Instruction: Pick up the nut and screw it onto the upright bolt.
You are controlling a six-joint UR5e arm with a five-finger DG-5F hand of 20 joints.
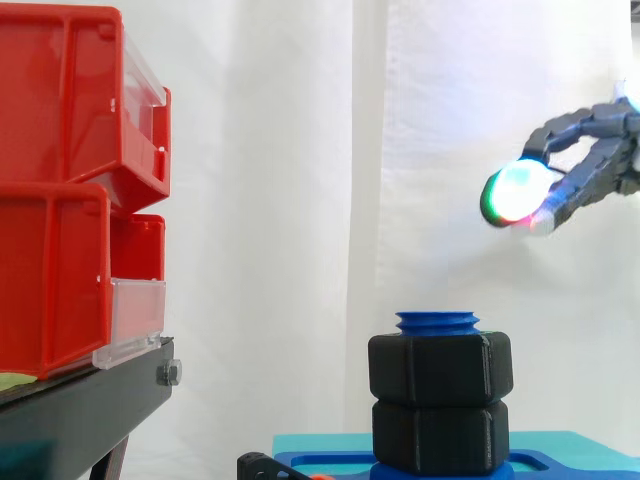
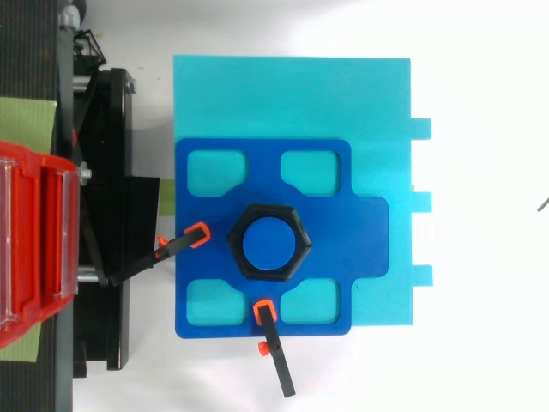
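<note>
**Side view.** The blue bolt (image 1: 437,322) stands upright at the lower centre, on a blue fixture (image 1: 560,462) that rests on a teal plate (image 1: 320,440). Two black hexagonal nuts sit stacked on the bolt. The upper nut (image 1: 440,367) rests directly on the lower nut (image 1: 440,435), and only the bolt's threaded tip shows above it. The hand (image 1: 600,172) enters from the right edge and hangs high in the air, above and to the right of the bolt and well apart from it. Its fingers (image 1: 575,125) converge to a narrow gap, with the glowing green, red and white pads (image 1: 515,192) close together. Nothing is seen between them. The upper nut lies below and to the left of the pads, and open air separates the two. Red bins (image 1: 60,120) are stacked on a black stand (image 1: 80,400) at the left, before the white curtain (image 1: 300,150).

**Top view.** The upper nut (image 2: 267,243) rings the round blue bolt end (image 2: 267,245) at the centre of the blue fixture (image 2: 364,232), among its four cut-out windows. The fixture lies on the teal plate (image 2: 377,94), which rests on a white surface (image 2: 480,343). Two black clamps with orange tips grip the fixture, one (image 2: 176,246) at its left edge and one (image 2: 274,348) at its lower edge. The red bins (image 2: 34,240) and the stand (image 2: 107,172) occupy the left side.
</note>
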